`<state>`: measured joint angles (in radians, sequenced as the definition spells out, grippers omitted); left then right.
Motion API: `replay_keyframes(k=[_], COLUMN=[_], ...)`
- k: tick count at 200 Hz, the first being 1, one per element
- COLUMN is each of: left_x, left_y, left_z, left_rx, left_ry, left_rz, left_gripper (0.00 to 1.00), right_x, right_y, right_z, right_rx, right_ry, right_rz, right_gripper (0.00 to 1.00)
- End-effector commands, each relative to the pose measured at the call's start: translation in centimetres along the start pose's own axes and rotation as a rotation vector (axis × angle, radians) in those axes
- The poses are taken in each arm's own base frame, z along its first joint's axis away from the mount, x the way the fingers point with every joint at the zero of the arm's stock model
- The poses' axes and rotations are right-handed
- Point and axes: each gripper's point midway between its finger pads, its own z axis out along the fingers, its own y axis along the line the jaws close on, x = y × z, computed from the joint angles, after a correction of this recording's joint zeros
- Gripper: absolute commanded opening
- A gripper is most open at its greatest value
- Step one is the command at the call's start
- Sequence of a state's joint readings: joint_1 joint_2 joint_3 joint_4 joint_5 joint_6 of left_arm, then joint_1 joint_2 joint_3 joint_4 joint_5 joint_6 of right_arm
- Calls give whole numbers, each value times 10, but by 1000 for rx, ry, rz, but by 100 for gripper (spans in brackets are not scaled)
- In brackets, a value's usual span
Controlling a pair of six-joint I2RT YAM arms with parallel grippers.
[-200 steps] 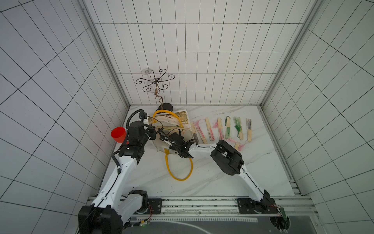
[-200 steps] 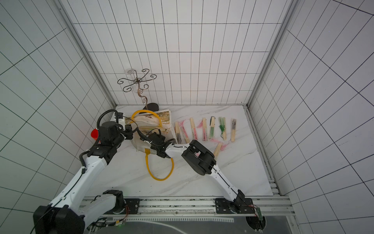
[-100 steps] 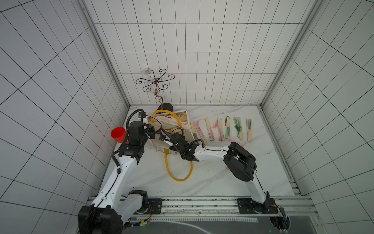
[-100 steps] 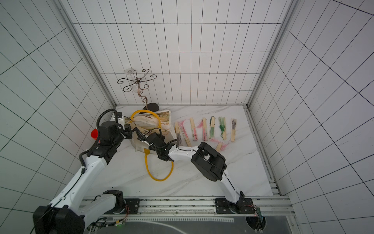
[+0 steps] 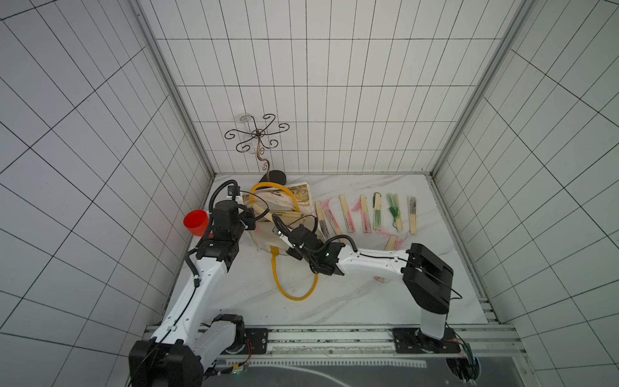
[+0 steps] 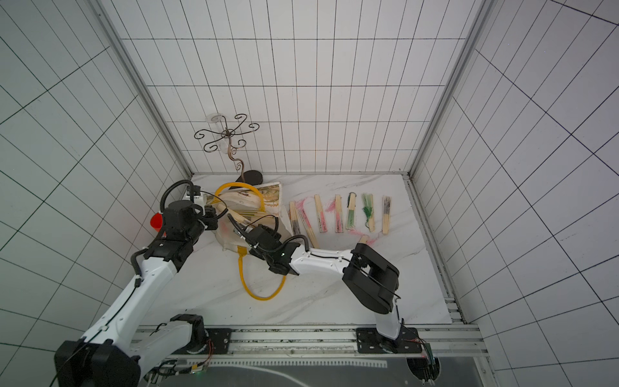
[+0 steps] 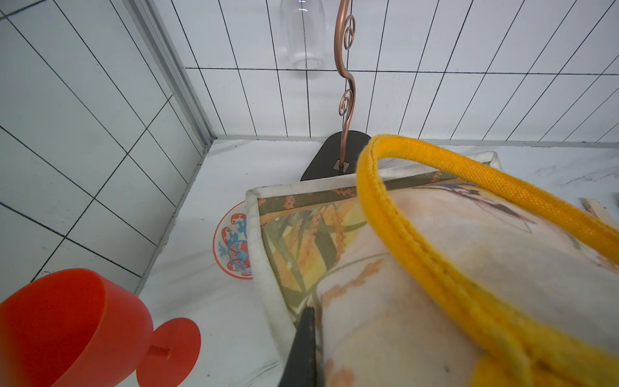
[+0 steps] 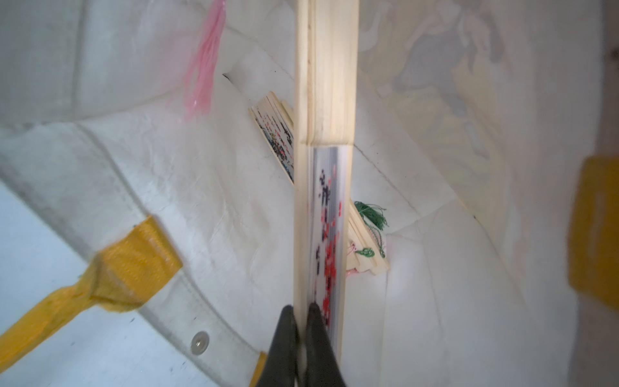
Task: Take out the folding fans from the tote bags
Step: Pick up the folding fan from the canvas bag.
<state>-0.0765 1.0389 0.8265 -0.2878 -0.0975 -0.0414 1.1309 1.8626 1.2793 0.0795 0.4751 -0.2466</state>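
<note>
Your right gripper [image 8: 303, 315] is pinching the thin outer rib of a closed fan [image 8: 326, 167], with its dark tapered tips pressed together on smooth pale bamboo. The pleated paper is showing red and dark print. That fan is held up over the open tote bag [image 8: 201, 201], whose crumpled cream canvas is sagging below it. Two more fans are lying deeper in the bag, one with a green tassel [image 8: 371, 214]. Your right arm is reaching low, nearly level, over the bag's mouth. Your left gripper [image 7: 311, 315] is clamping the bag's printed canvas beside a ribbed yellow strap [image 7: 418, 248]. Its elbow is bending upward near the table's front left corner. Other slim fans [image 5: 363, 217] are lying in a row on the marble table [image 5: 351, 311], just beside the bag.
</note>
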Motion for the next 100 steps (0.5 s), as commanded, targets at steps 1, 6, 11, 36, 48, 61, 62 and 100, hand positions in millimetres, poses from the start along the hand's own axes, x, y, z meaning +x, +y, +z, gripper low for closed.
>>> replay_keyframes(k=[1, 6, 11, 36, 48, 61, 62, 100], left_x=[-31, -32, -32, -32, -33, -32, -32, -31], left_y=[6, 7, 7, 10, 11, 11, 11, 14], left_z=[-11, -12, -12, -13, -13, -13, -13, -13], left_rx=[-25, -29, -31, -44, -45, -48, -48, -64], left_ry=[-98, -100, -100, -105, -105, -104, -104, -103], left_rz=[-22, -23, -23, -27, -29, -31, -31, -34], left_gripper=[0, 0, 0, 0, 0, 0, 0, 0], right_x=[35, 40, 43, 59, 68, 77, 77, 99], right_y=[13, 15, 17, 26, 29, 31, 30, 28], right_z=[-20, -24, -28, -48, -57, -66, -66, -92], right_rx=[-42, -53, -60, -109, -119, -125, -125, -121], right_ry=[97, 110, 119, 163, 185, 211, 211, 277], right_rz=[36, 39, 44, 74, 85, 96, 99, 164], right_gripper=[0, 0, 0, 0, 0, 0, 0, 0])
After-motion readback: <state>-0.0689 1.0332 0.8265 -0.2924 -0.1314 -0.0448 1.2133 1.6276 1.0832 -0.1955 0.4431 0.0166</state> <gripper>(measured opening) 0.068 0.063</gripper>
